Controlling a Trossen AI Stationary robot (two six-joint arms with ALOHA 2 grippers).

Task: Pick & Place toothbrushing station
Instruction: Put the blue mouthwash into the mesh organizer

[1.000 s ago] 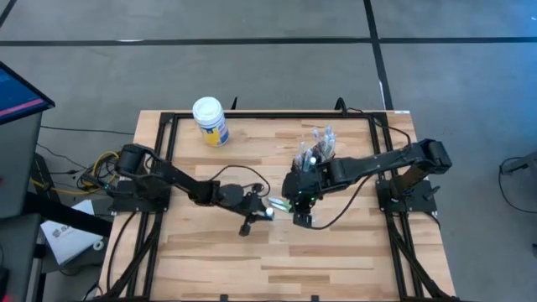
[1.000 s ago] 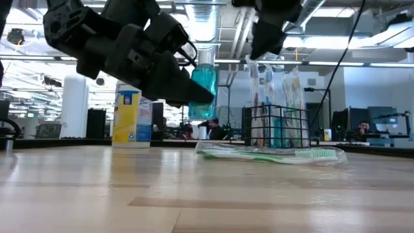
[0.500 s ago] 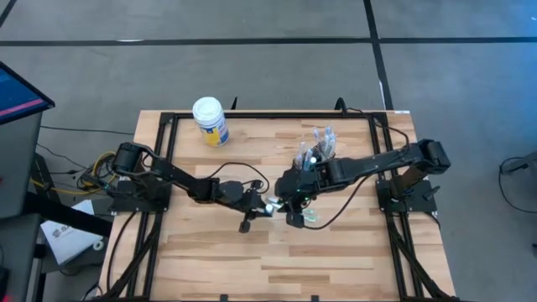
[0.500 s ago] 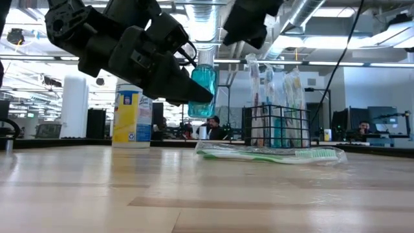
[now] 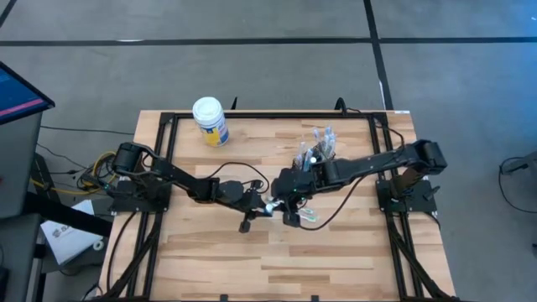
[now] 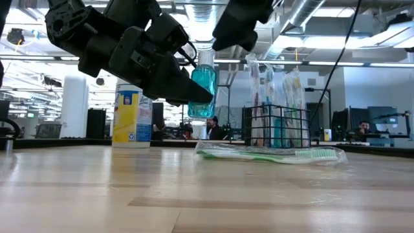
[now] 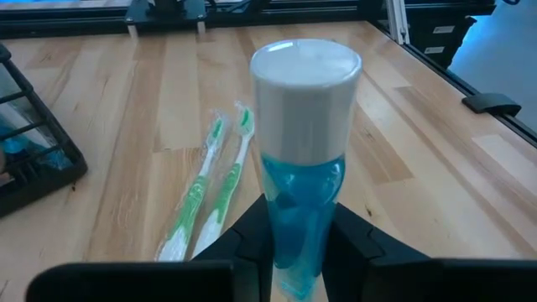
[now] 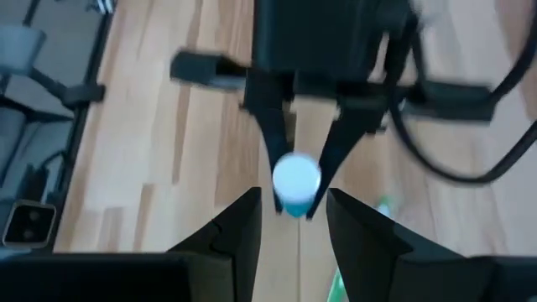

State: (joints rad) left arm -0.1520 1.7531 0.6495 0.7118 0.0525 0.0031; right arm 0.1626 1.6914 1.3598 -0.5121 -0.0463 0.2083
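My left gripper is shut on a small teal tube with a white cap, held above the table's middle. It also shows in the low view. My right gripper is open and faces the tube's cap from the table's right, its fingers on either side of it without touching. The black wire-mesh holder stands on the table farther back with wrapped toothbrushes upright in it. Two green toothbrushes in clear wrap lie flat on the table near the holder. My left gripper pinches the tube's teal body between its two fingers, at the end away from the cap. The fingers come from the table's left and lie along the tube. The cap end sticks out past the fingertips, and the tube is lifted clear of the table.
A white-lidded yellow-and-blue jar stands at the far left of the table, seen also in the low view. A black frame runs along the table's edges. Bare wood lies toward the near edge.
My right gripper has moved toward the table's left, closing on the tube held by my left gripper, and stays open. My left gripper and the tube have kept still.
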